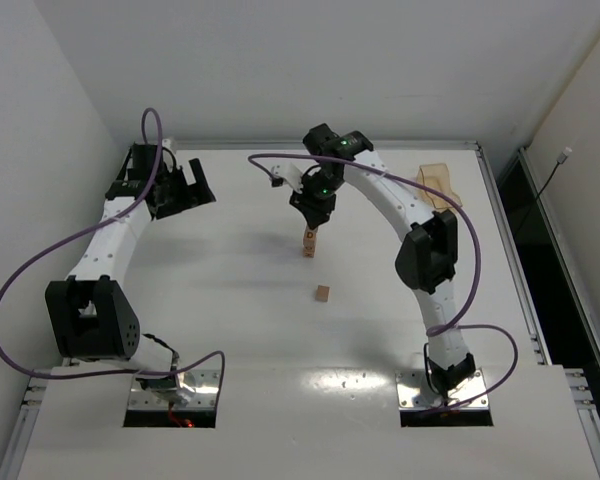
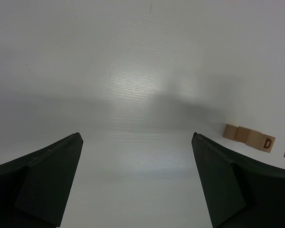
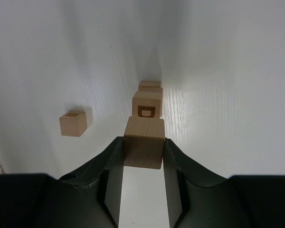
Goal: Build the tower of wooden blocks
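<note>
My right gripper (image 3: 143, 141) is shut on a plain tan wood block (image 3: 143, 148) and holds it straight over the tower (image 1: 309, 241). Under it the tower's top cube (image 3: 147, 105) bears a dark D mark, with more cubes (image 3: 150, 86) beneath. Whether the held block touches the stack does not show. In the top view the right gripper (image 1: 313, 220) sits right above the column. A loose wood block (image 1: 323, 293) with dark lines (image 3: 75, 122) lies on the table near the tower. My left gripper (image 1: 190, 190) stands open and empty (image 2: 137, 137) at the far left. In the left wrist view the tower (image 2: 249, 137) appears sideways.
A translucent tan tray (image 1: 436, 184) lies at the back right of the white table (image 1: 230, 300). White walls close in the left, back and right sides. Purple cables loop from both arms.
</note>
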